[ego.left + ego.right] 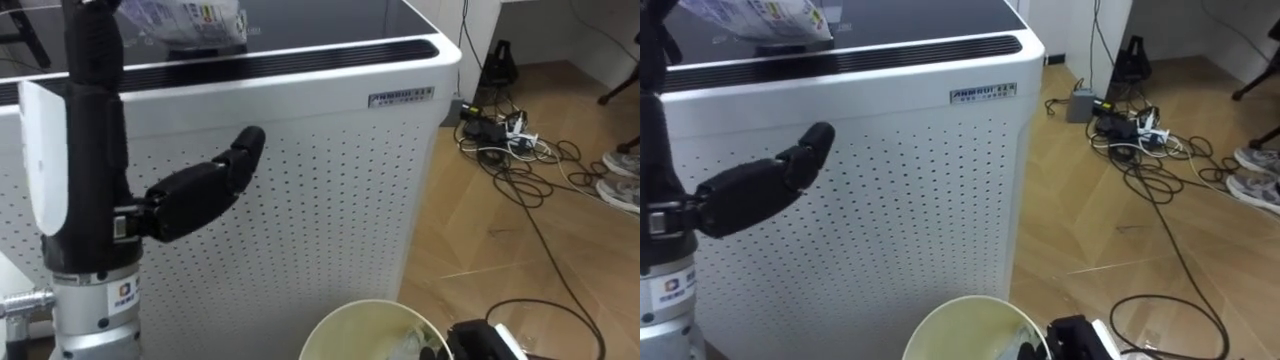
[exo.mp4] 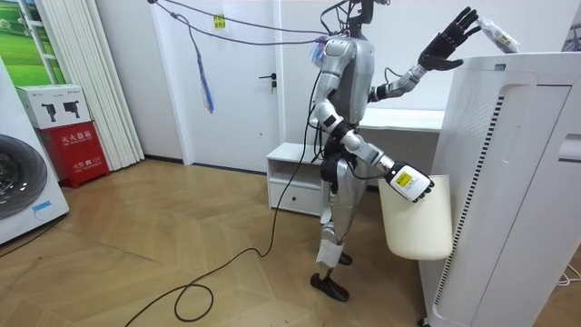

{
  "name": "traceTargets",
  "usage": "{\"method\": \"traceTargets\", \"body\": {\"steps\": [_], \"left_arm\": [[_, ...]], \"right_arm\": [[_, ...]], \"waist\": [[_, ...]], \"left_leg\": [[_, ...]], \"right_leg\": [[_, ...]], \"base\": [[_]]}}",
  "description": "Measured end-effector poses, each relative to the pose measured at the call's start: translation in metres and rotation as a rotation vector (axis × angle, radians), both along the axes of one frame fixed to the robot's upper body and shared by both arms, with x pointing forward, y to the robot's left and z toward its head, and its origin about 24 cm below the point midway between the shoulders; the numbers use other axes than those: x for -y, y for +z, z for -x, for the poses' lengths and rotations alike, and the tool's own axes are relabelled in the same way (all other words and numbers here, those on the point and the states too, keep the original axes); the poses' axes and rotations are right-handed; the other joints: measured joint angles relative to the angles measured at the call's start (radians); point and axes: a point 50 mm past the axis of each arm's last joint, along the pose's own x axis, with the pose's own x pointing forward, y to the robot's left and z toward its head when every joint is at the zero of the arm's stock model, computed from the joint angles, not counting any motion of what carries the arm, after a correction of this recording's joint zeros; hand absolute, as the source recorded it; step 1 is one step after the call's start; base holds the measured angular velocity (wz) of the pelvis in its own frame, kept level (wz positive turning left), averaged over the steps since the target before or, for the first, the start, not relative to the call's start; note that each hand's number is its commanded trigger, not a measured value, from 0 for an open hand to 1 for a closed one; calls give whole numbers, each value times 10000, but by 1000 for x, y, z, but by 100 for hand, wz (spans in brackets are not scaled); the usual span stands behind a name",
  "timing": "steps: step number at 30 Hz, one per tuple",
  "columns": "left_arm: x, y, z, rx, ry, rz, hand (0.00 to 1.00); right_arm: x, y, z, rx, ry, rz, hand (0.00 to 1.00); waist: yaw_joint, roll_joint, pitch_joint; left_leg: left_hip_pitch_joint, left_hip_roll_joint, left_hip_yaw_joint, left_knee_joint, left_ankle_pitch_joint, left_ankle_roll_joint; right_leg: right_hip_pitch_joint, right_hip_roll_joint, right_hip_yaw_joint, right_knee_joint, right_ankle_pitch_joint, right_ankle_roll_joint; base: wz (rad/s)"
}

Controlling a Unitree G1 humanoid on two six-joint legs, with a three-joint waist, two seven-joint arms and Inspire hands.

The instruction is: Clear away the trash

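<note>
White crumpled wrapper [image 1: 185, 20] lies on top of the perforated cabinet [image 1: 330, 190]. My left hand [image 1: 200, 190] is raised near it, fingers straight, holding nothing. Right hand [image 2: 408, 182] is clamped on the pale bin [image 1: 370, 325] down low.

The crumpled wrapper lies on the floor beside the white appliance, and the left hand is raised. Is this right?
No: the crumpled wrapper lies on top of the white appliance, as the left eye view shows. The left hand is raised.

1 crumpled plastic wrapper [image 1: 185, 22] (whitish, printed) lies atop the white perforated cabinet [image 1: 330, 170].
</note>
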Motion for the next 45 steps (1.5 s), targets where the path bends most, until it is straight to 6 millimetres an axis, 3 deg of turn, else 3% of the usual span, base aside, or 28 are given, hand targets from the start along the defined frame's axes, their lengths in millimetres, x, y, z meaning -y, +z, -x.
{"method": "traceTargets", "body": {"steps": [13,27,28,29,31,32,34,45], "left_arm": [[2,0,-3,-403,-137,-1356,0],[-2,5,-9,-352,-15,-1851,0],[-2,5,-9,-351,-14,-1863,12],[-3,5,-9,-351,-13,-1868,14],[-3,5,-9,-350,-11,-1892,35],[-3,5,-9,-351,-10,-1904,27],[-3,5,-9,-330,35,-2041,0],[-6,7,-9,-296,230,-2996,0]], "right_arm": [[-4,1,-1,-116,813,64,100],[0,3,-2,-58,835,252,100],[1,3,-2,-61,843,291,100],[1,3,-2,-62,846,311,100],[3,4,-2,-66,861,378,100],[3,4,-2,-67,867,393,100],[3,4,-2,-65,859,401,100],[4,4,-2,-76,882,413,100]], "waist": [[46,282,41],[11,435,69],[16,442,71],[18,446,74],[14,455,77],[11,455,77],[8,456,77],[18,724,95]], "left_leg": [[16,-1,-10,-35,0,0],[21,2,-2,-33,0,1],[22,1,-2,-32,0,1],[22,1,-2,-32,0,1],[22,1,-2,-32,0,1],[24,2,1,-33,0,1],[24,4,20,-32,0,1],[23,7,66,-37,0,1]], "right_leg": [[0,18,44,-21,-1,4],[4,17,44,-14,-1,4],[4,16,44,-14,-1,4],[4,16,44,-14,-1,4],[4,16,44,-14,-1,4],[4,17,45,-14,-1,4],[4,15,45,-7,-1,4],[2,12,53,-20,-2,6]], "base": [[0],[0],[0],[0],[0],[0],[0],[0]]}}
